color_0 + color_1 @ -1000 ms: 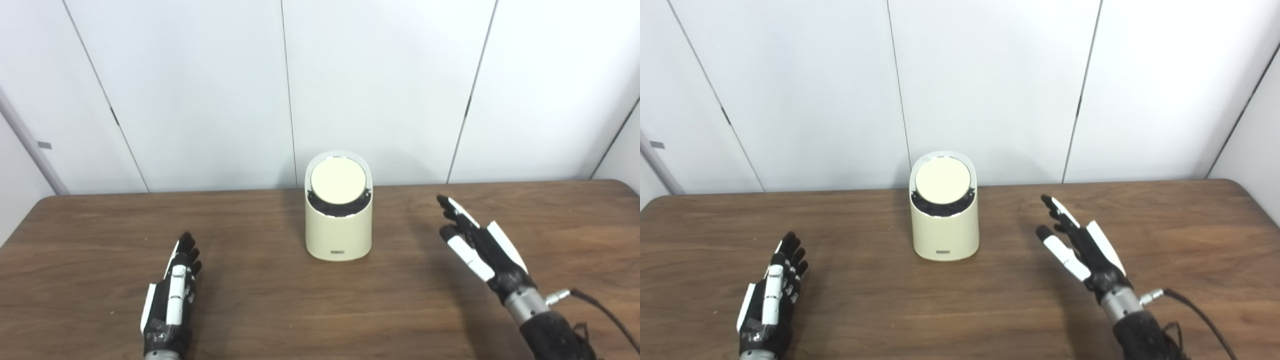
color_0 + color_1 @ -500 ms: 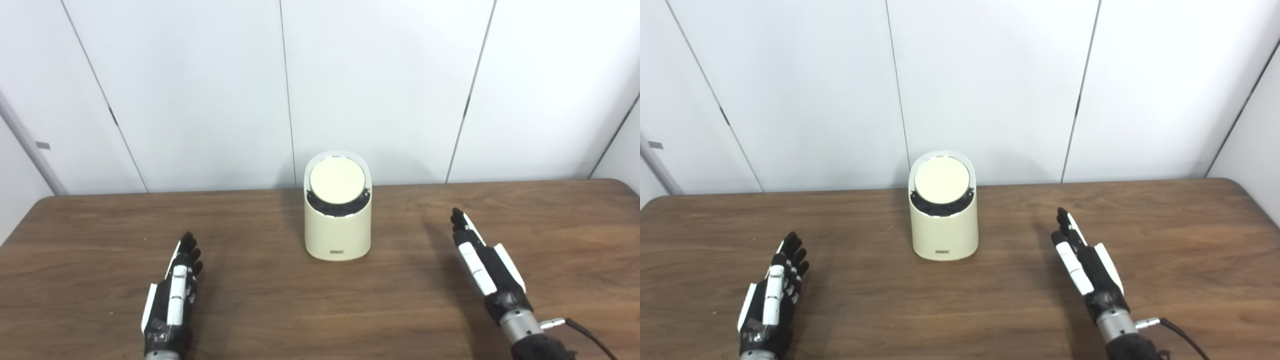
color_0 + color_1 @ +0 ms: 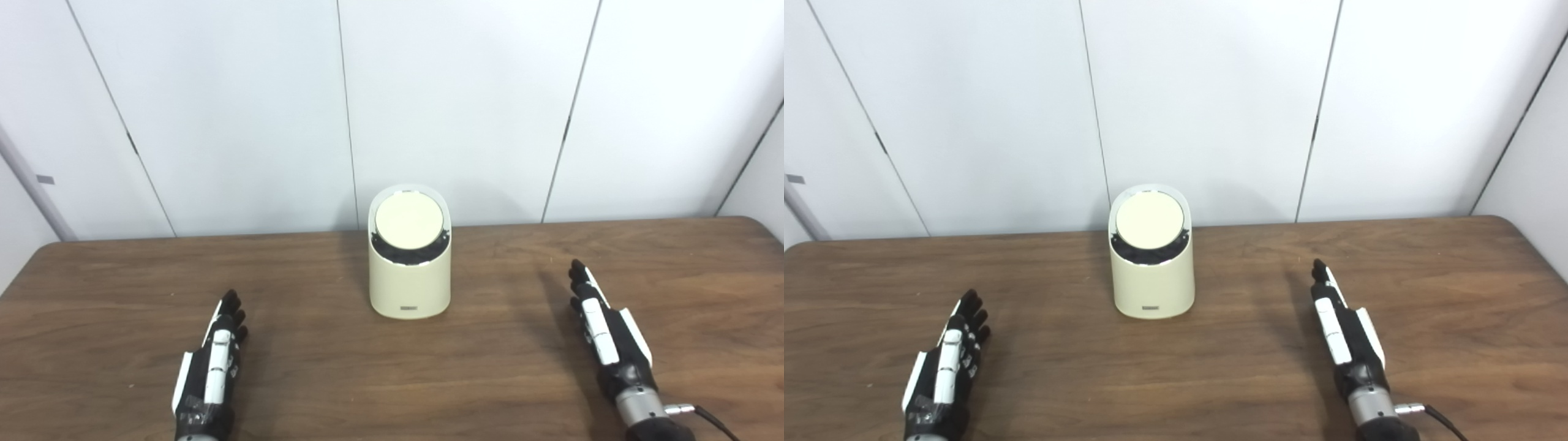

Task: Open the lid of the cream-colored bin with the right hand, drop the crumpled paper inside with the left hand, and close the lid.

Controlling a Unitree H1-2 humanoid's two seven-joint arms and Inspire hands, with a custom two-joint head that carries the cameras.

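Note:
The cream-colored bin [image 3: 409, 288] stands upright at the middle of the wooden table. Its round lid [image 3: 409, 222] sits tilted in the slanted top, and a dark crescent gap shows below the lid's lower edge. My left hand [image 3: 211, 367] is held edge-on at the near left, fingers straight, holding nothing. My right hand [image 3: 606, 334] rests edge-on at the near right, fingers straight and pointing away, also holding nothing. Both hands are well apart from the bin. No crumpled paper shows in either view.
The brown table [image 3: 318, 380] runs to the white panelled wall [image 3: 245, 110] right behind the bin. A cable [image 3: 1442, 419] trails from my right wrist towards the bottom edge.
My right hand has drawn back from beside the bin, lowered towards the table and turned edge-on. The left hand has stayed put. The camera has shifted slightly.

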